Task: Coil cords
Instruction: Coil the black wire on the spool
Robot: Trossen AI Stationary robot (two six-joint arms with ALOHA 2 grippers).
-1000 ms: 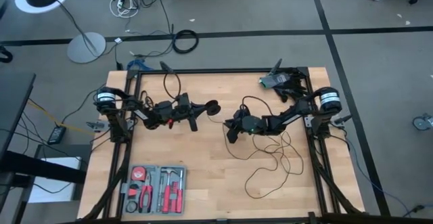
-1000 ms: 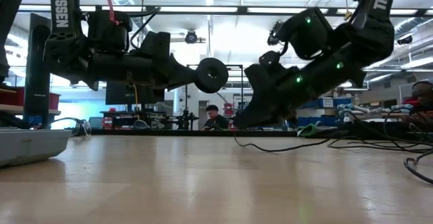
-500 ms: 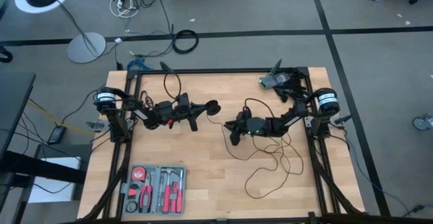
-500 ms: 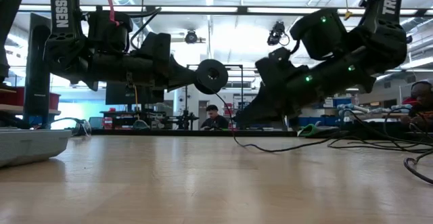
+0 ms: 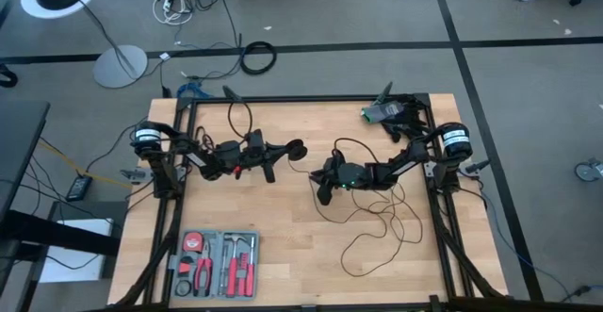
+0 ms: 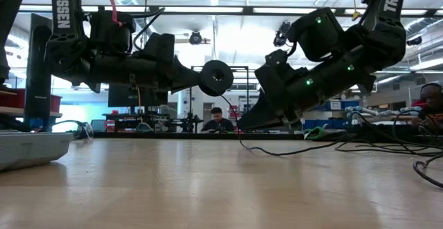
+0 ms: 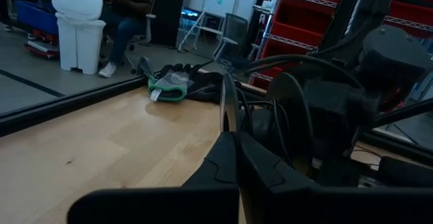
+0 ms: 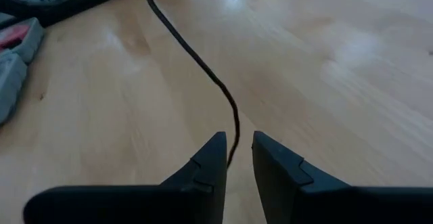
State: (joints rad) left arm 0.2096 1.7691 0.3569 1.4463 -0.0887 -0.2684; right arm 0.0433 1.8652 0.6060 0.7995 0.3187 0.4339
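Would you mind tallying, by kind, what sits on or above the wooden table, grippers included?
Grippers: 2, left gripper shut on the disc-shaped puck, right gripper part open around the thin black wire
Thin black wire with puck: 1
Tool kit tray: 1
Pair of gloves: 1
Total: 5

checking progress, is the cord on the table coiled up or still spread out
Spread out: the thin black cord lies in loose, sprawling loops across the table near the right gripper.

Thin black wire [image 8: 203, 68] between tool [image 8: 238, 158] fingers
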